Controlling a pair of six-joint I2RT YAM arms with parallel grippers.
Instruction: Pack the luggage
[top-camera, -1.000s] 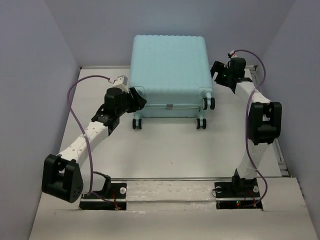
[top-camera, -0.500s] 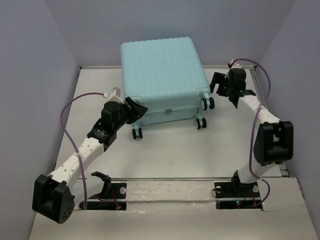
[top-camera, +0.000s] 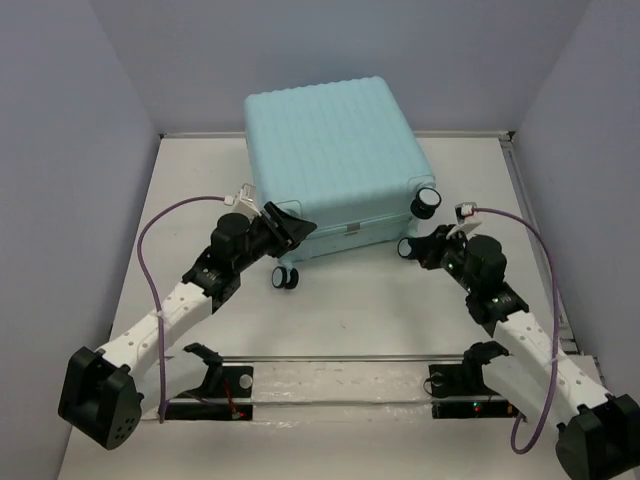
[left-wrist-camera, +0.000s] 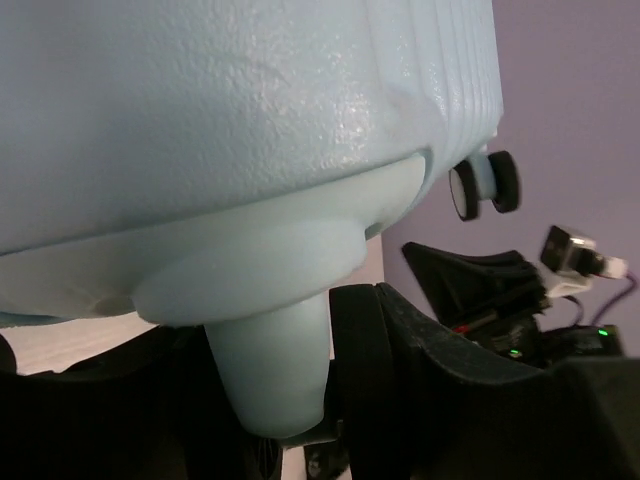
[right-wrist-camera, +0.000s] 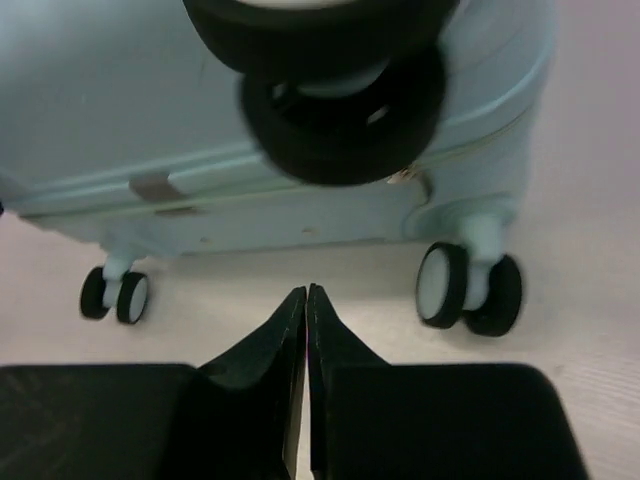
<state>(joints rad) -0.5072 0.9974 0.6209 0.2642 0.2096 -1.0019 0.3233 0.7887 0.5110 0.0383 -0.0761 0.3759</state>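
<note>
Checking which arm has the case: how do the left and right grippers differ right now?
The left gripper clasps a caster at the luggage's near-left corner; the right gripper holds nothing. The left's jaws stand apart around it; the right's are pressed shut. Both sit at the wheeled end.

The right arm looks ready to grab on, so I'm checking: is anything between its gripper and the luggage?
Nothing visible does. Only bare table lies between the shut right gripper and the wheeled side of the luggage.
</note>
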